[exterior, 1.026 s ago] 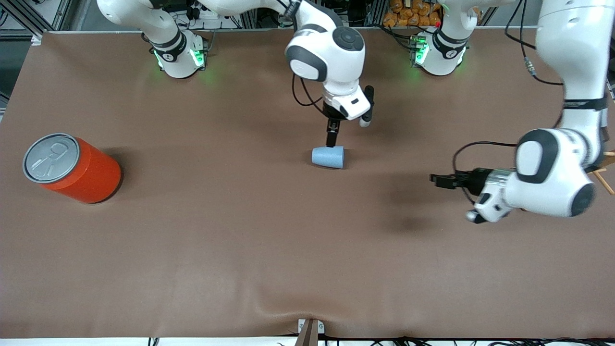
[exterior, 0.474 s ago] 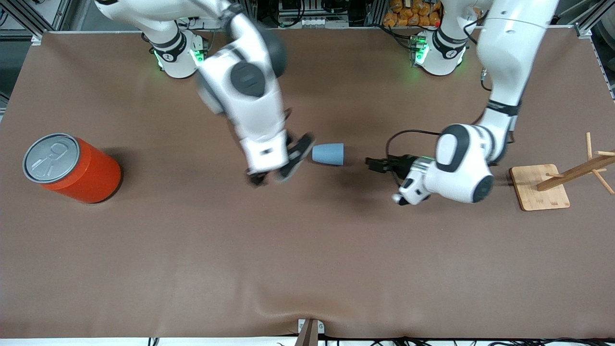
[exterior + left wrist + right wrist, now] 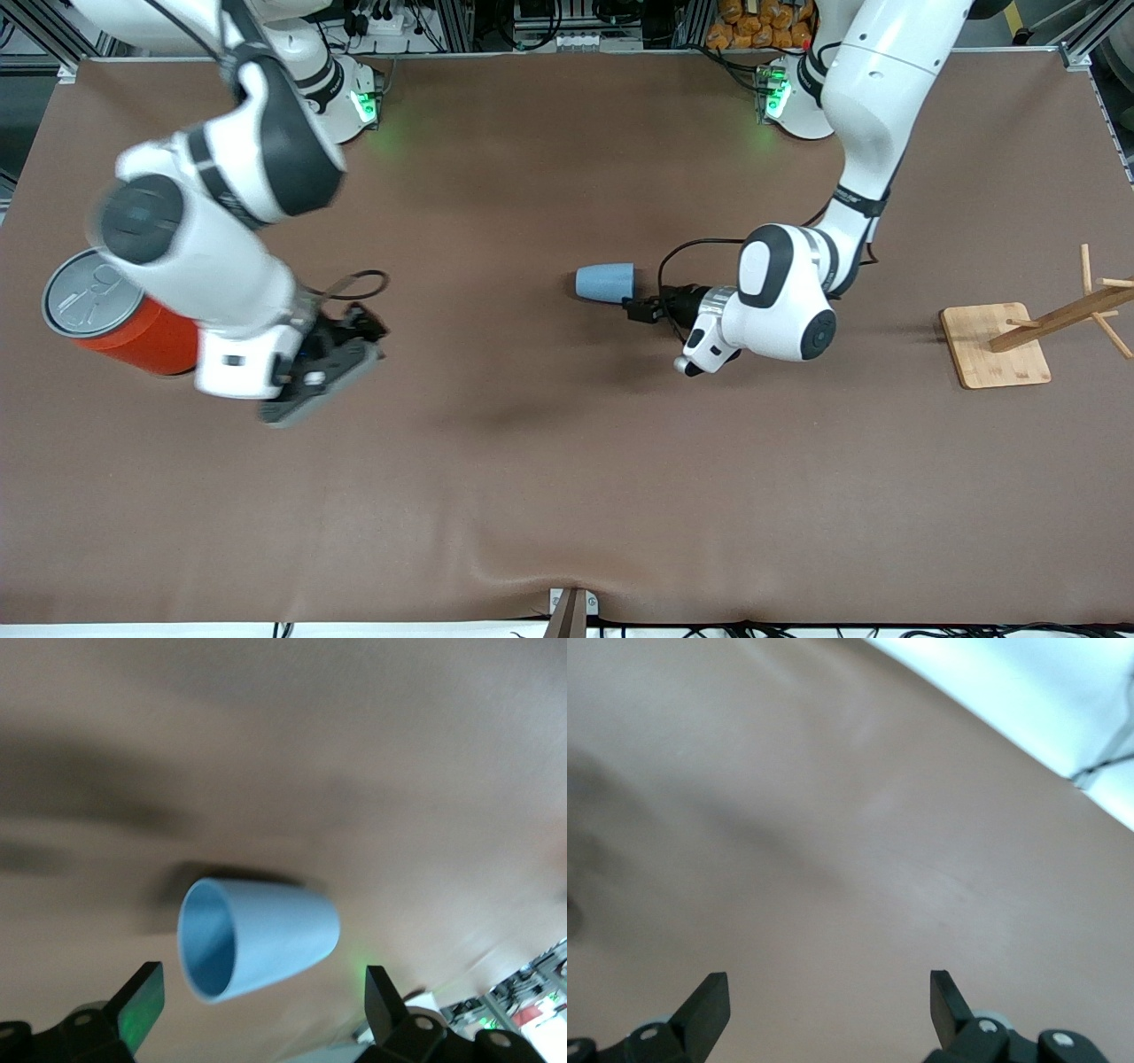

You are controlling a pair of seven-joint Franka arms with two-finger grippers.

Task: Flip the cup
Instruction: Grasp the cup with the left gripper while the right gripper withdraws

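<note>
The light-blue cup (image 3: 605, 283) lies on its side on the brown table (image 3: 567, 461), its mouth turned toward the left arm's end. My left gripper (image 3: 640, 308) is above the table near that mouth and open. In the left wrist view the cup (image 3: 261, 939) shows its darker blue inside, with its rim beyond the tips of my left gripper (image 3: 261, 1010) and touching neither finger. My right gripper (image 3: 359, 326) is open and empty over bare table beside the orange can. The right wrist view shows my right gripper (image 3: 828, 1005) over brown table, with the table's edge at the upper right.
The big orange can (image 3: 133, 328) with a grey pull-tab lid stands at the right arm's end, partly covered by the right arm. A wooden stand (image 3: 997, 346) with pegs is at the left arm's end.
My right arm has swung away from the cup to beside the orange can. My left gripper has moved over the table to near the cup's mouth. The cup has not moved.
</note>
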